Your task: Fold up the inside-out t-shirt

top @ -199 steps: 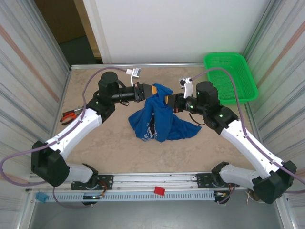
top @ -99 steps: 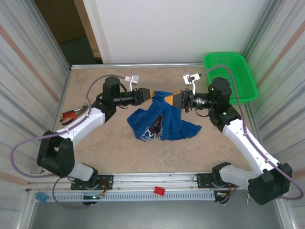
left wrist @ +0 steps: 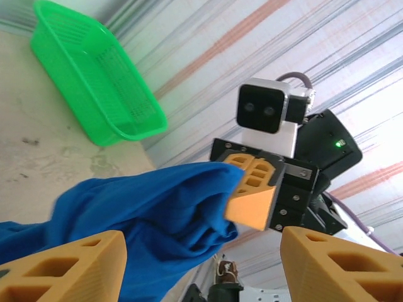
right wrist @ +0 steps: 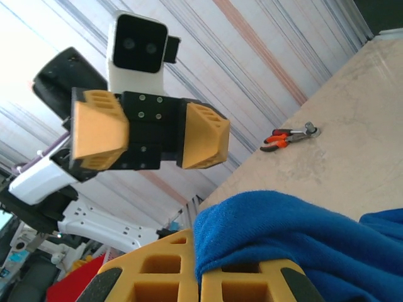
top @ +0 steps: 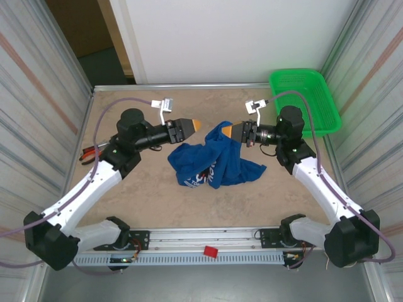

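Observation:
The royal-blue t-shirt lies crumpled mid-table, with white lettering showing on its lower folds. One bunched edge is lifted off the heap, and my right gripper is shut on it. In the right wrist view the blue cloth is pinched between that gripper's closed orange fingers. My left gripper hovers open just left of the lifted edge, apart from the cloth. The left wrist view looks between its spread fingers at the hanging t-shirt and the right gripper clamped on it.
A green mesh basket sits at the back right corner, also in the left wrist view. Orange-handled pliers lie at the table's left edge, also in the right wrist view. Bare tabletop lies in front of the shirt.
My left gripper has let go of the shirt's raised edge, opened and drawn back leftward. The right gripper keeps its hold, and the cloth has sagged lower toward the table.

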### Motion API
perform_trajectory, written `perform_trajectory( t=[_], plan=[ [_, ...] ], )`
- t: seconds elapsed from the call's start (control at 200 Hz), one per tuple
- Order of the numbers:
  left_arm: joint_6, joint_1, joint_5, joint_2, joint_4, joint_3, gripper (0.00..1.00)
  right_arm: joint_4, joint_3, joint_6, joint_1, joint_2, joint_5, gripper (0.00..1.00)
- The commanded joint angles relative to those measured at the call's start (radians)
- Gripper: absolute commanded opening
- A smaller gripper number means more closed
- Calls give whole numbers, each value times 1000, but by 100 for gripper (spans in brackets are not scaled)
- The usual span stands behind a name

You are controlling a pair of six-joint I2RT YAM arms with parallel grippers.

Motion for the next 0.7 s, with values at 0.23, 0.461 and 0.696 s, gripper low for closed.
perform_trajectory(
  t=[0.23, 0.461, 0.696],
  plan=[
    [-61, -129, -104, 118, 155, -8, 60, 32, -9, 8, -2, -7, 32, 0],
    [-72, -138, -79, 160, 276, -40, 49, 33, -14, 8, -3, -14, 42, 0],
    [-104, -154, -85, 184, 387, -94, 40, 52, -14, 21, -3, -11, 38, 0]
  ],
)
